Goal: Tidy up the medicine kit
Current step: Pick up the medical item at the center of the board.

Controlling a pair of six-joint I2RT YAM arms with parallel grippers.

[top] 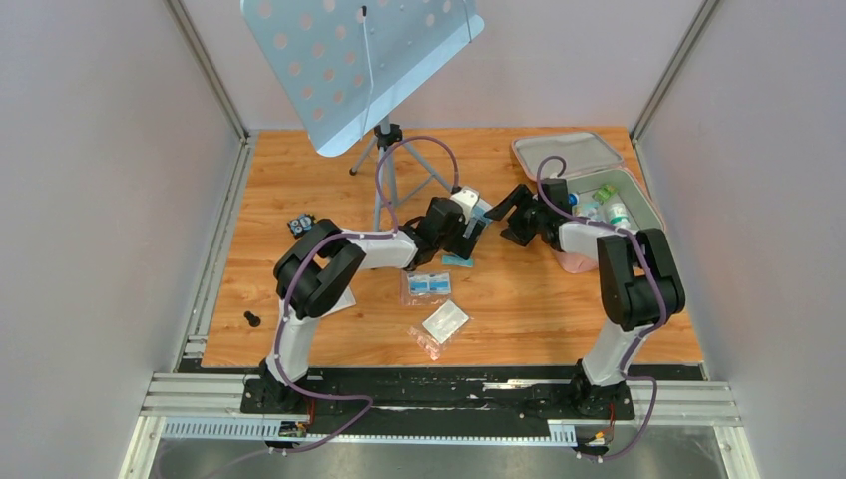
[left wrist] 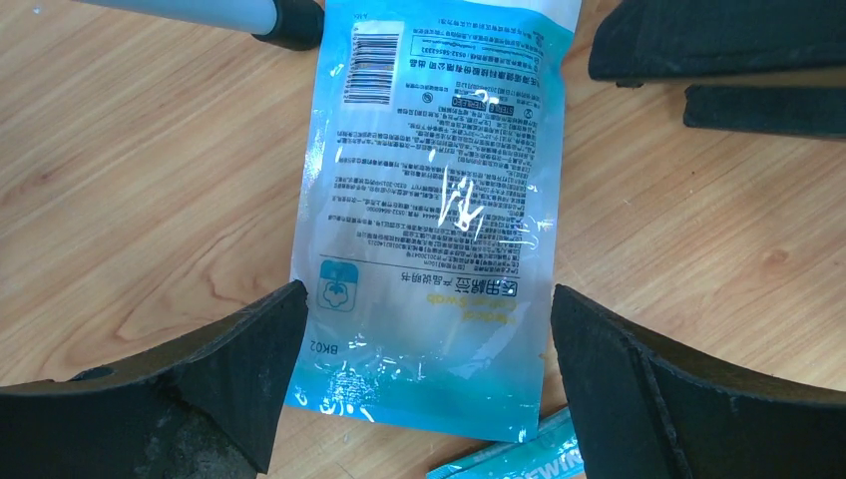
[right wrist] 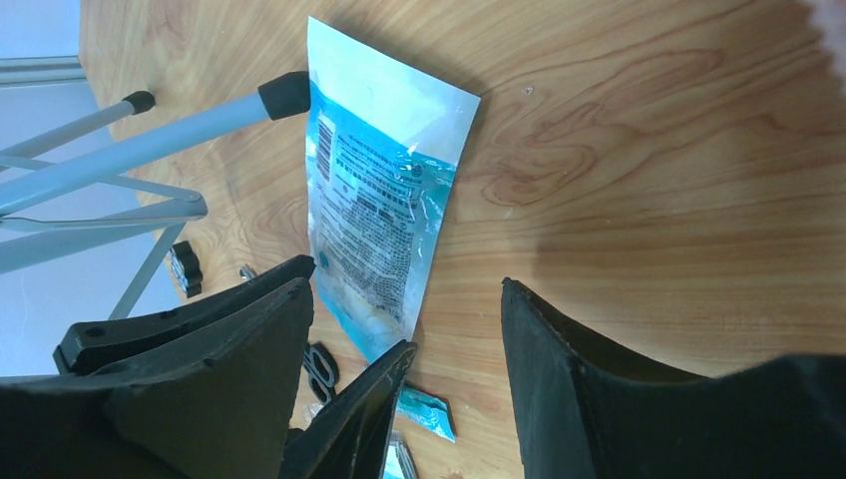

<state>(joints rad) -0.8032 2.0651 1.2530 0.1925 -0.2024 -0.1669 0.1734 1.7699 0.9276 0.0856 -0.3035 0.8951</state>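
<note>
Two claws are hanging wide open mid-table: the left gripper (left wrist: 429, 299) is straddling a blue packet (left wrist: 439, 180), and the right gripper (right wrist: 404, 294) is holding nothing. The medicine kit (top: 567, 155) is lying open at the table's (top: 299, 180) far right corner, its long axis running roughly left-right and its lid pointing toward the far edge.

A wood-grain table (top: 299, 170) fills a booth closed in by plain pale walls (top: 100, 200) on the left, right and back, with slim metal posts (top: 208, 70) rising at the two far corners. A music stand (top: 359, 60), its perforated blue-grey desk tilted, stands on a tripod (top: 387, 133) at the far side of the table, while silver rails (top: 190, 394) run along the near edge under soft, even light.
</note>
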